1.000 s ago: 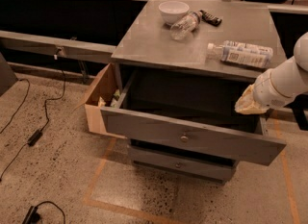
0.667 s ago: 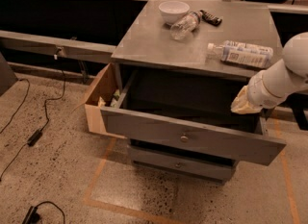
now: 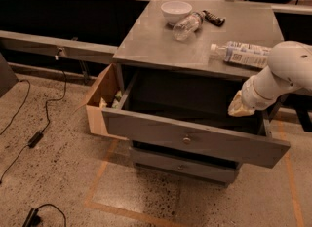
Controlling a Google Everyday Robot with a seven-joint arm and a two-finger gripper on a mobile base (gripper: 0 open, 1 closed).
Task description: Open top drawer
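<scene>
The top drawer [image 3: 195, 136] is the wide grey one with a small round knob [image 3: 186, 140] at the centre of its front. It stands pulled far out of the grey cabinet [image 3: 161, 43], and its inside looks dark and bare. My gripper [image 3: 240, 108], at the end of the white arm [image 3: 285, 72], hangs over the drawer's right rear corner, just under the cabinet top. It is well behind the front panel and apart from the knob.
A shorter drawer [image 3: 183, 165] sits below. On the cabinet top are a white bowl [image 3: 176, 10], a clear bottle [image 3: 187, 25] on its side, a black object [image 3: 213, 17] and a labelled bottle [image 3: 241, 54]. A cardboard box [image 3: 100, 102] stands left of the cabinet. Cables [image 3: 34, 138] lie on the floor.
My gripper and arm have shifted slightly left and a little down over the drawer's right side. The drawer has not visibly moved.
</scene>
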